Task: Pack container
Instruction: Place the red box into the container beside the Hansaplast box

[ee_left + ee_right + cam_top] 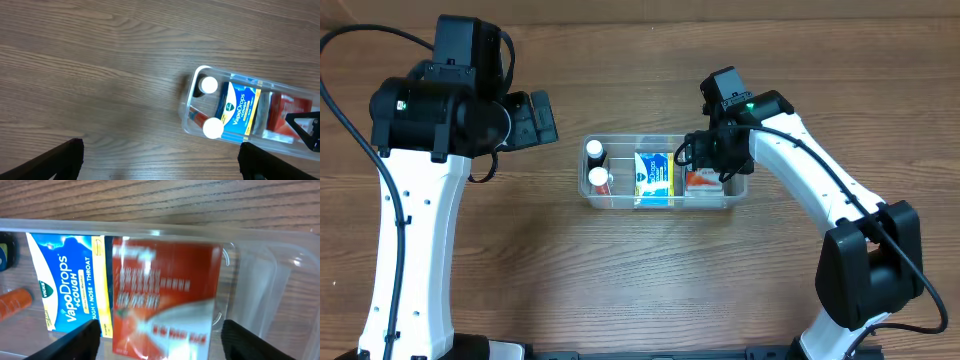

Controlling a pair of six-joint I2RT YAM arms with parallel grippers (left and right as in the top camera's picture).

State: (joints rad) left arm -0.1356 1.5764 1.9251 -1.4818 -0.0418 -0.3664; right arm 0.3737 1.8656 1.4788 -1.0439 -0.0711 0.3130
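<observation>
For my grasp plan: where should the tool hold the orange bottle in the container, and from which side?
Grip the orange bottle by its white cap, from straight above: it seems to stand upright, cap up, and the container walls and the blue bag close its sides.

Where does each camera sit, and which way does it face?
Overhead: above the table, looking straight down; left arm, right arm, container centred.
Left wrist: looks down from left of the container; left hand open, fingers at bottom corners.
Right wrist: close over the container, on the red packet; right hand straddling it.
All share the VapoDrops packet.
</observation>
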